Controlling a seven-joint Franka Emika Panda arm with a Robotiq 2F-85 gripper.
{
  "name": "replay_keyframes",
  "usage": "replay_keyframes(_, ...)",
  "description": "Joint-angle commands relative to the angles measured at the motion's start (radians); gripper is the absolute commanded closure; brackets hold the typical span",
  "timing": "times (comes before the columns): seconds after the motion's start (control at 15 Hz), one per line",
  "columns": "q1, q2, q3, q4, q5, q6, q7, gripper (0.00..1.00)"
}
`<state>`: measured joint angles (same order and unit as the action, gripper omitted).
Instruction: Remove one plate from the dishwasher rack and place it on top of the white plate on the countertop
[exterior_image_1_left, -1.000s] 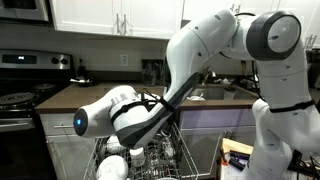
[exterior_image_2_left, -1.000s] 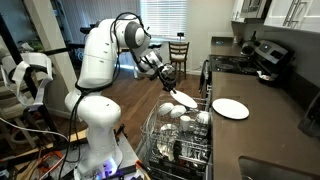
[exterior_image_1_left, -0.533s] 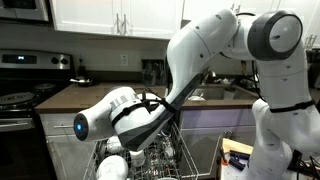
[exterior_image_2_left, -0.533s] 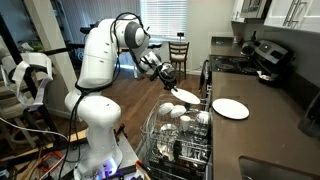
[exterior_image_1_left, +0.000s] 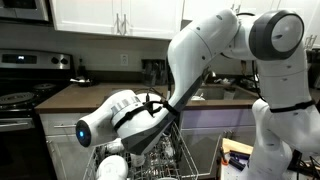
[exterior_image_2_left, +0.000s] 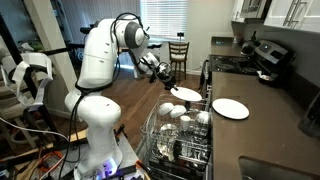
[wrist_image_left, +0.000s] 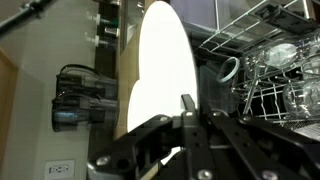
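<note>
Has raised the round white glazed plate (exterior_image_2_left: 186, 93) slightly and carried it a little nearer the counter than a second ago. Clamps it by the near rim in the black two-finger gripper (exterior_image_2_left: 170, 86), closed firmly on the edge. In the wrist view, shows one of the dark fingers (wrist_image_left: 187, 104) lying across the plate's face.

Holds the plate in the air, clear above the far end of the wide grey-white wire dishwasher rack (exterior_image_2_left: 158, 140) and free of the tines. Leaves the white bowls and dishes (exterior_image_2_left: 176, 113) seated in the rack below. Has not yet reached the small flat plain white plate (exterior_image_2_left: 230, 108), which lies flat and apart on the long dark brown countertop (exterior_image_2_left: 275, 125). Appears to carry the load roughly level, though the exact tilt cannot be told at this size.

Looks stiff, hard and brittle, with a slick glaze. Probably weighs enough, hanging from a single rim pinch, to pivot or slide between the fingers if swung quickly. Calls for a grip set well in over the lip rather than at the very edge. Calls too for a slow, flat lowering onto the waiting plate. Risks a chip or a skid where glaze meets glaze, so best released only once resting fully.
</note>
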<state>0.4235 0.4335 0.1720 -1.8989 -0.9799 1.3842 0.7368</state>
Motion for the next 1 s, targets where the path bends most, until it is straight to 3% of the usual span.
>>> replay_keyframes(0.0, -0.018, 0.003, 0.022, 0.001, -0.005, -0.008, 0.007, 0.93)
replay_keyframes(0.47, -0.004, 0.011, 0.018, -0.011, -0.071, -0.010, 0.040, 0.98)
replay_keyframes(0.93, -0.015, -0.007, 0.020, -0.059, -0.198, 0.003, 0.178, 0.98)
